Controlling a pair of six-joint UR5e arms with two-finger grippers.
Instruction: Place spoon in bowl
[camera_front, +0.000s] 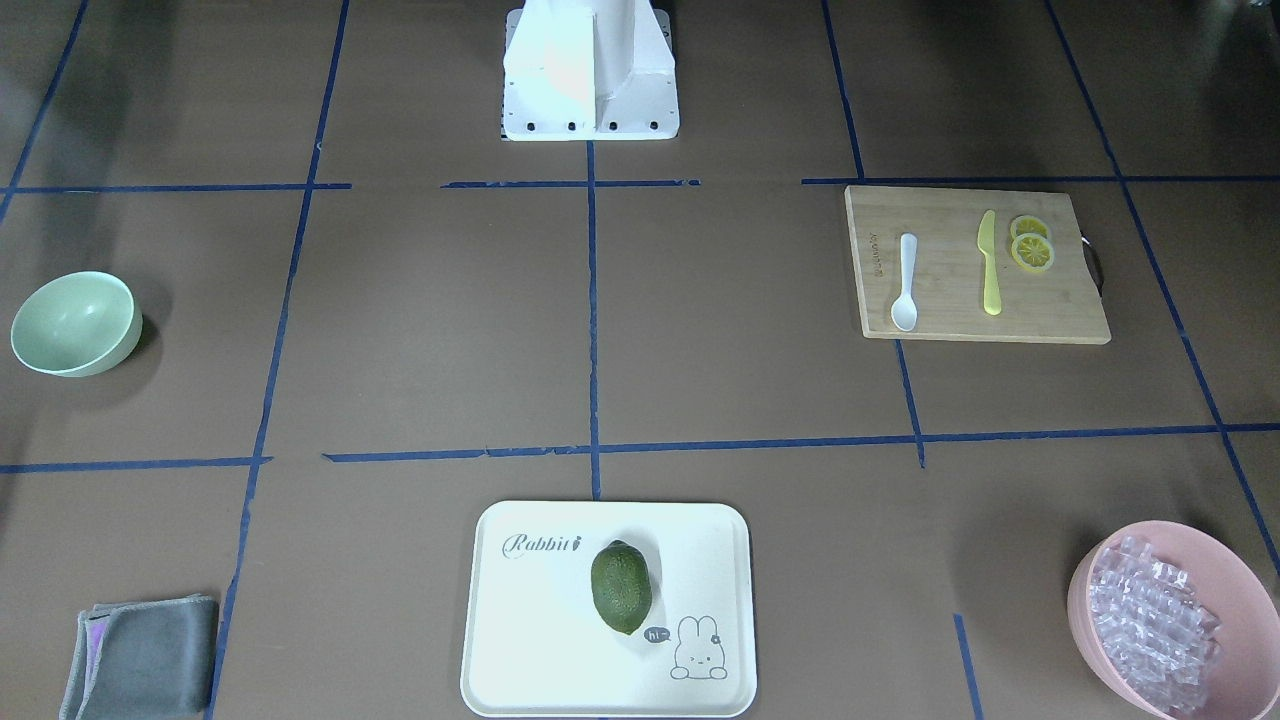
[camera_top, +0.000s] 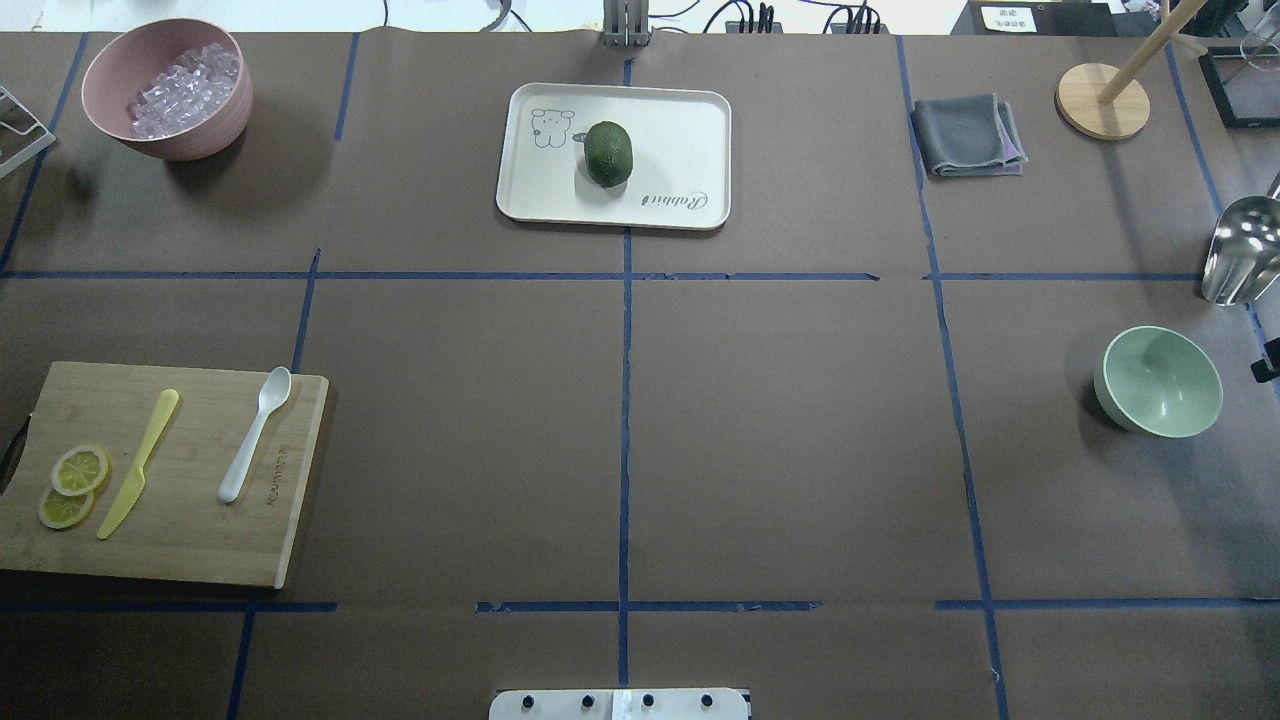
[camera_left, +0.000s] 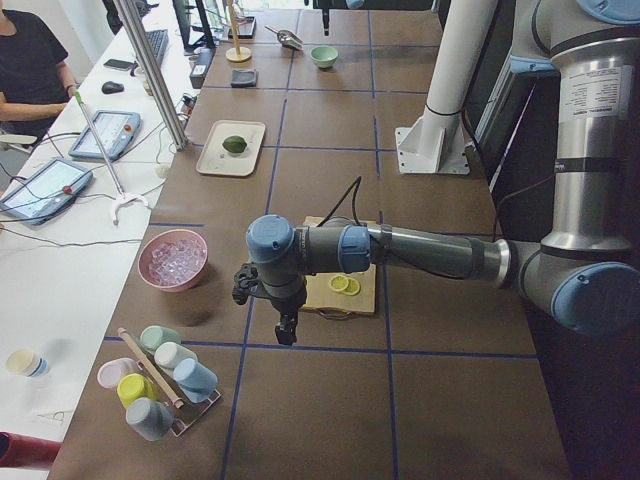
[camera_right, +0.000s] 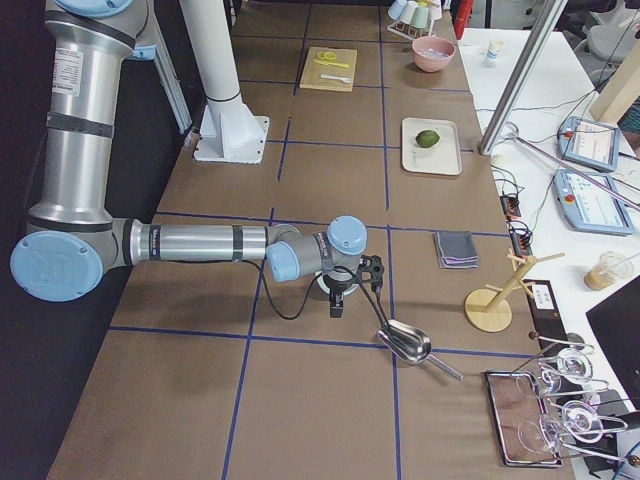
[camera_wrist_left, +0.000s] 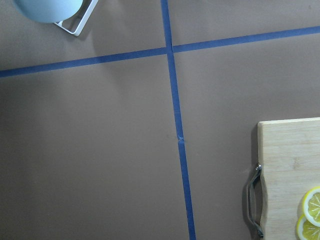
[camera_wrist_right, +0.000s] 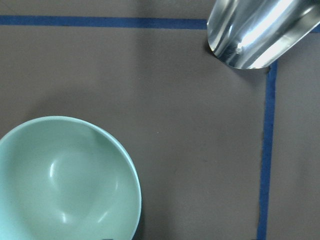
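Observation:
The white spoon (camera_front: 906, 280) lies on a wooden cutting board (camera_front: 1040, 310), its scoop toward the table's far side; it also shows in the overhead view (camera_top: 255, 434). The mint-green bowl (camera_front: 75, 322) stands upright and empty at the opposite end of the table (camera_top: 1160, 381), and fills the lower left of the right wrist view (camera_wrist_right: 65, 180). My left gripper (camera_left: 286, 328) hangs above the table just past the board's handle end. My right gripper (camera_right: 338, 303) hangs above the bowl's area. The right one is open; I cannot tell whether the left is open or shut.
A yellow knife (camera_top: 140, 462) and lemon slices (camera_top: 72, 485) share the board. A pink bowl (camera_top: 110, 70) of clear cubes, a white tray (camera_top: 690, 130) with a green fruit (camera_top: 608, 153), a grey cloth (camera_top: 968, 135), and a metal scoop (camera_top: 1240, 250) near the bowl.

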